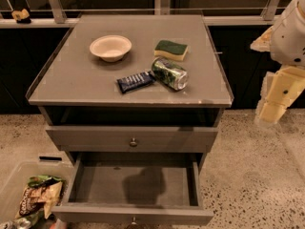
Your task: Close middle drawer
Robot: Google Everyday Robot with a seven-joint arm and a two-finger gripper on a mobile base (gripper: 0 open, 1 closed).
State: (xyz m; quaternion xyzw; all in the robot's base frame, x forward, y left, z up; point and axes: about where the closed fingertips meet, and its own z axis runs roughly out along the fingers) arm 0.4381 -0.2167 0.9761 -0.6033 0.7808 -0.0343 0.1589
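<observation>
The grey cabinet (57,92) has its middle drawer (133,180) pulled far out toward the camera. Its shallow grey box is empty, and its front edge (95,214) with a small round knob (133,220) sits at the bottom of the view. The uppermost drawer (86,138), with the same kind of knob (133,141), stands slightly out above it. The lowest drawer is hidden. My gripper (272,109) hangs to the right of the cabinet, beside its top right corner, apart from both drawers and touching nothing.
On the cabinet top lie a white bowl (110,47), a green-and-yellow sponge (171,50), a tipped green can (169,73) and a dark snack bar (135,81). A clear plastic bin (16,175) with snack bags stands on the speckled floor at lower left.
</observation>
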